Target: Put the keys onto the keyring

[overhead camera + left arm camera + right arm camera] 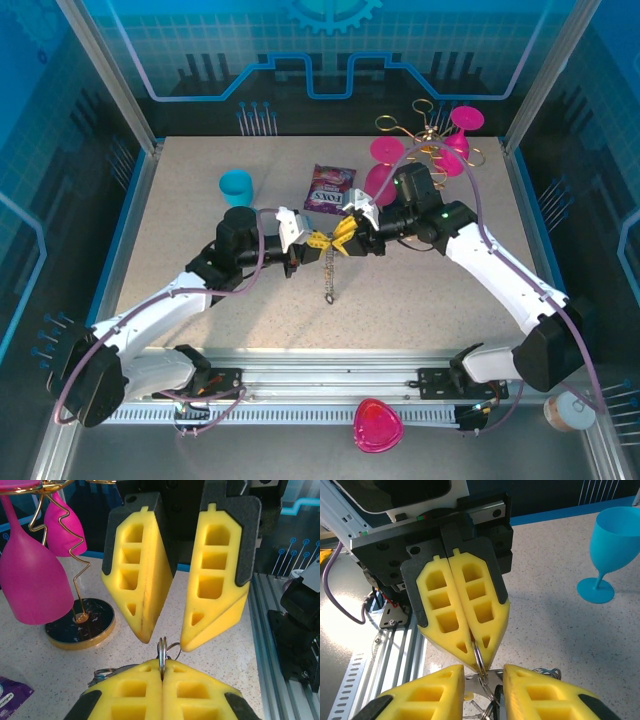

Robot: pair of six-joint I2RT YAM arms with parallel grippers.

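I have both arms meeting nose to nose over the middle of the counter (180, 200). The left gripper (162, 669) has its fingers clenched on the keyring (161, 655), whose thin metal edge stands up out of the seam between the yellow pads. The right gripper (167, 641) faces it with fingers released, one tip on either side of the ring, and I cannot tell whether either tip touches it.

From overhead, a fine beaded chain (328, 278) trails from that meeting point toward the near edge. A small bunch of wire loops (105, 672) sits just beside the left fingers. I cannot pick out the keys themselves (too small, and the foam hides most of what lies under the fingertips).

My reading is that this is the threading step. The ring is pinned and presented, and the right hand is free to work on it.

The next move calls for closing the right fingers on a key or on the ring's free edge. It needs very fine alignment, with the left grip firm enough that the ring does not twist.

The pink goblets (385, 150) on the gold wire rack (430, 130), the blue goblet (237, 187) and the sweet packet (330, 188) all lie farther back, apart from the work.
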